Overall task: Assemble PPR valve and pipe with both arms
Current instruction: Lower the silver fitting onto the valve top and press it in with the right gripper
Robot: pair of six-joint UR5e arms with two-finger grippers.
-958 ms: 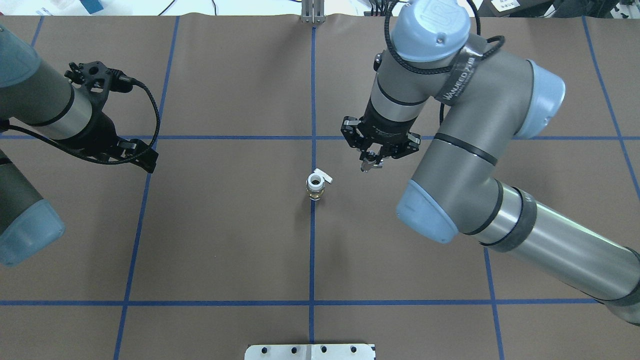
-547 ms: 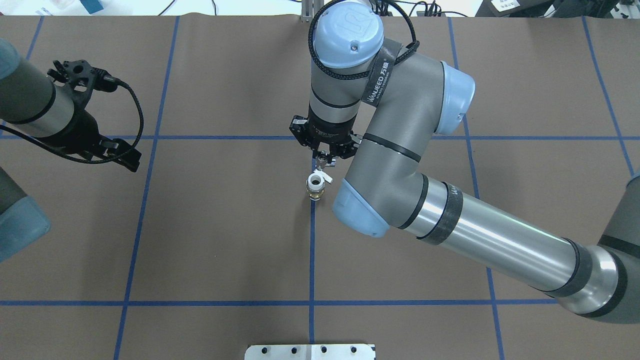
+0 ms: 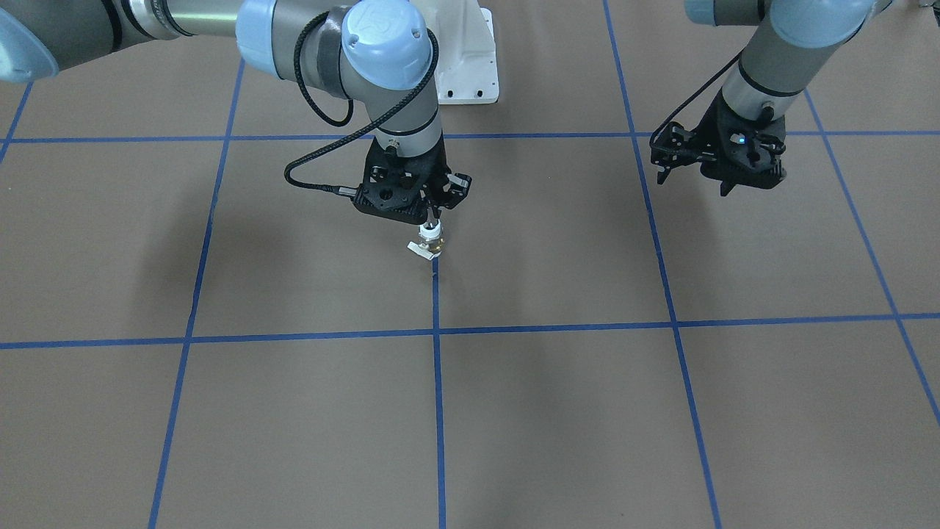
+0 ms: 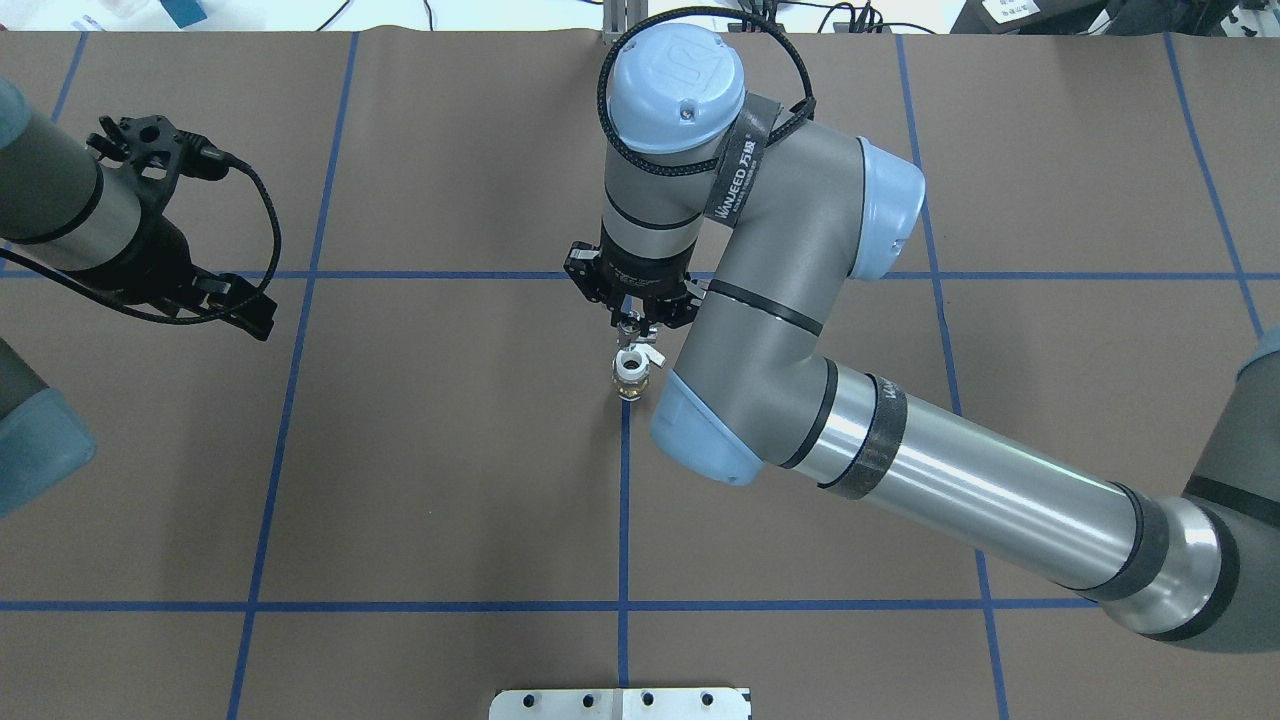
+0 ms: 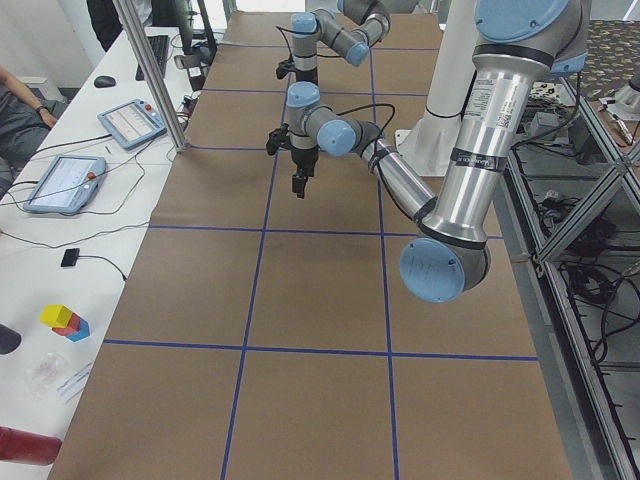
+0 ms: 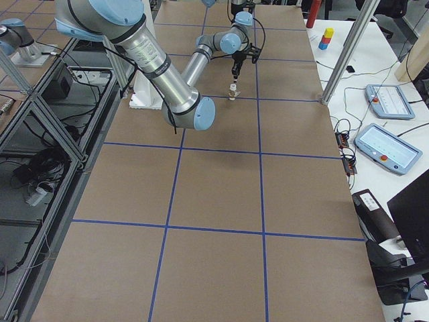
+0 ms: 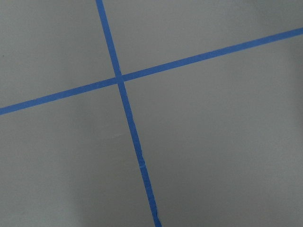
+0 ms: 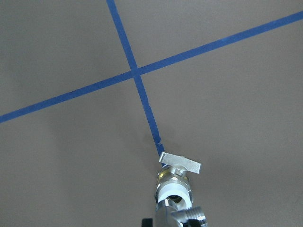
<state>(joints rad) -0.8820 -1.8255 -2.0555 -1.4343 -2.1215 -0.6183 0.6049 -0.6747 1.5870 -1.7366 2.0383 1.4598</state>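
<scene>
Your right gripper [image 4: 630, 318] is over the middle of the table [image 4: 450, 450], fingers clamped on the pipe [image 8: 176, 216]. Only a small silver bit of the pipe shows between the fingertips.

The PPR valve [image 4: 631, 375] stands upright on the mat with its white ring end up and the brass body below. It sits on the centre blue tape line [image 4: 623, 500], just on the robot's side of a tape crossing. Its white tab [image 8: 180, 163] sticks out sideways near the base.

In the right wrist view the pipe sits right at the valve's open white end, lined up over it. You can't tell from any view whether it is touching, seated or just above.

Nothing grips the valve; it stands free on the table.

Your left gripper [image 4: 245, 315] hangs above the mat well apart from the valve, out on the robot's left side and close to another tape crossing. It carries nothing. Its fingers are spread wide, though the left wrist view shows only mat and tape.
</scene>
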